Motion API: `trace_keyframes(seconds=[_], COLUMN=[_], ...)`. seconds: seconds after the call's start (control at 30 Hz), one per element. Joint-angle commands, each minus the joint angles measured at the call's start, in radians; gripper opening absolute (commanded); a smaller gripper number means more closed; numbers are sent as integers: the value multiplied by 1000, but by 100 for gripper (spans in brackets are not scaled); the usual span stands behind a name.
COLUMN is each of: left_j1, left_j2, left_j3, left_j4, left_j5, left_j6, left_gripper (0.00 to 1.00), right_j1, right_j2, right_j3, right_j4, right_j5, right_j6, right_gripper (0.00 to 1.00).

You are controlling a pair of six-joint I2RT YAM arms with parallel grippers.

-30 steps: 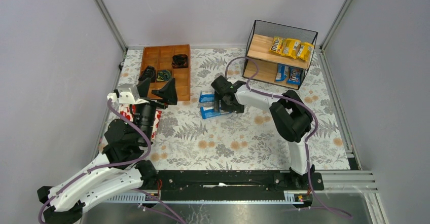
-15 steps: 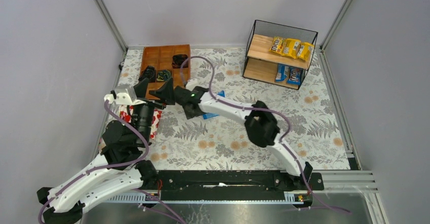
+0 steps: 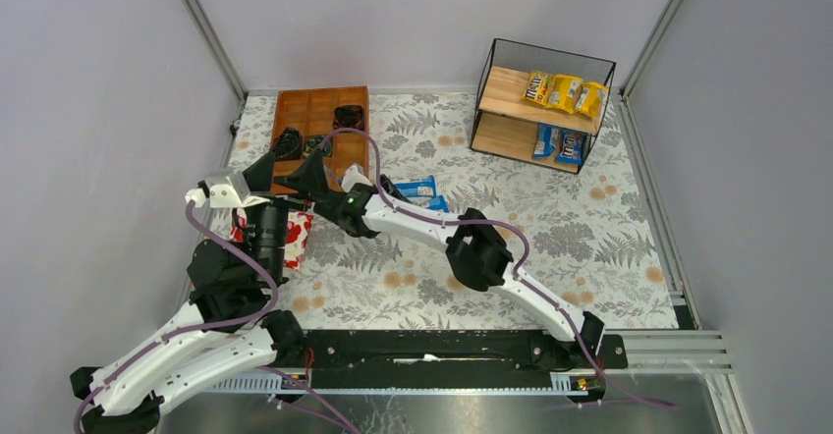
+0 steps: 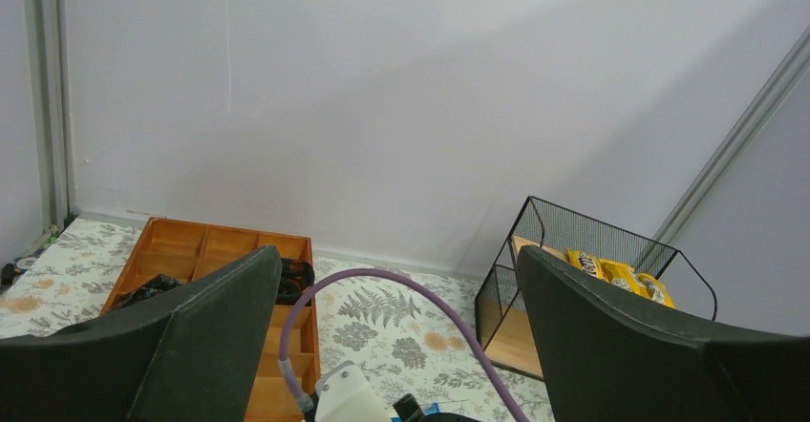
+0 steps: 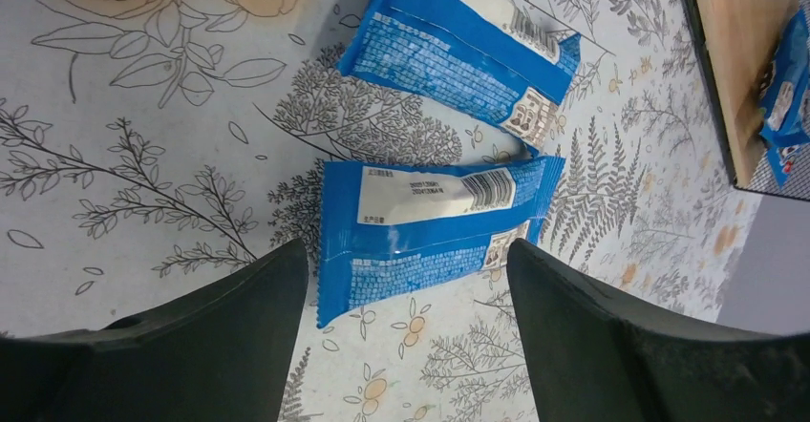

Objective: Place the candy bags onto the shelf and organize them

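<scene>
Two blue candy bags point(image 3: 415, 189) point(image 3: 438, 203) lie on the floral cloth mid-table. My right gripper point(image 3: 385, 195) is open and empty, low over the cloth just left of them. In the right wrist view my gripper point(image 5: 406, 250) has the near blue bag point(image 5: 430, 221) just ahead between its fingers and the far blue bag point(image 5: 458, 54) beyond. The shelf point(image 3: 511, 90) at the back right holds three yellow bags point(image 3: 563, 92) on top and two blue bags point(image 3: 560, 144) below. My left gripper point(image 3: 295, 166) point(image 4: 398, 260) is open and empty, raised near the tray.
A brown compartment tray point(image 3: 305, 110) with dark items sits at the back left. A red-and-white floral pouch point(image 3: 298, 230) lies under my left arm. The right arm's purple cable point(image 4: 449, 298) arcs in front of the left gripper. Grey walls close in on both sides.
My right arm has swung left across the table, from over the blue bags to just left of them, leaving both uncovered. My left gripper has shifted slightly left.
</scene>
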Motion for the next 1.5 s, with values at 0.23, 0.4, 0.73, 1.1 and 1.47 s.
trace_keyframes(seconds=[0.23,0.4,0.73,1.1,1.47], left_j1=[2,2,3,3,3], left_j2=[2,7,24,40,58], left_j3=[4,4,6,12,13], left_j4=[34,30,24,12,12], left_j5=[-2,0,15,21,25], left_j6=[6,1,-15,-25,-24], left_gripper=[99,99,99,99,99], right_j1=[16,13,6,-6,-41], right_j2=[42,44,-216,-352,-414], right_j3=[-6,-46,-515,-864,-978], right_j4=[1,-47,-6,475,667], right_j5=[127,194,314,175,-24], right_j6=[-76,-38,128,-321,-606], right_gripper=[79,69,50,55,53])
